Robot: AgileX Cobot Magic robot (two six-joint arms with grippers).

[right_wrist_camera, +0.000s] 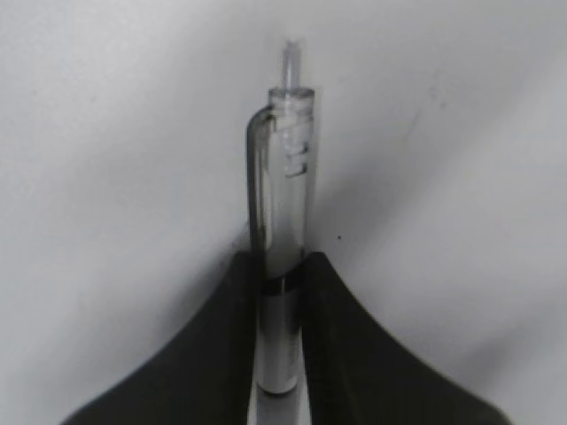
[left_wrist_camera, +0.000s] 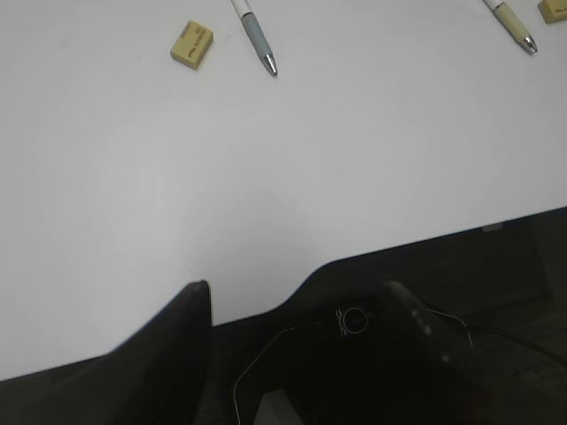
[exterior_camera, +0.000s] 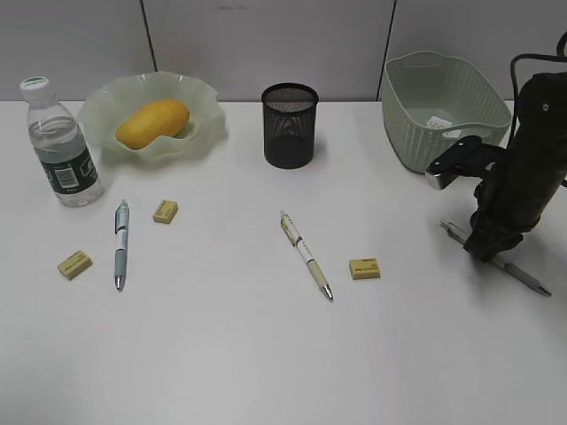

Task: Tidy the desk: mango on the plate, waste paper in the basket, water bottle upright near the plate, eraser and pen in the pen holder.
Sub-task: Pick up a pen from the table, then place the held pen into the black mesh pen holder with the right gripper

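Note:
My right gripper (exterior_camera: 485, 246) is shut on a grey pen (exterior_camera: 523, 274) lying on the desk (exterior_camera: 266, 354) at the right. In the right wrist view the jaws (right_wrist_camera: 282, 270) pinch the pen's barrel (right_wrist_camera: 283, 195). My left gripper (left_wrist_camera: 297, 305) is open and empty over the desk's front edge. The mango (exterior_camera: 152, 124) lies on the plate (exterior_camera: 199, 97). The water bottle (exterior_camera: 60, 146) stands upright left of the plate. White paper (exterior_camera: 438, 122) lies in the basket (exterior_camera: 407, 133). The pen holder (exterior_camera: 290, 126) stands at the back middle.
A blue-grey pen (exterior_camera: 120, 243) and a cream pen (exterior_camera: 306, 253) lie on the desk. Three yellow erasers lie at the left (exterior_camera: 74, 264), near the plate (exterior_camera: 165, 211) and right of the cream pen (exterior_camera: 364, 268). The left wrist view shows two erasers (left_wrist_camera: 192, 44).

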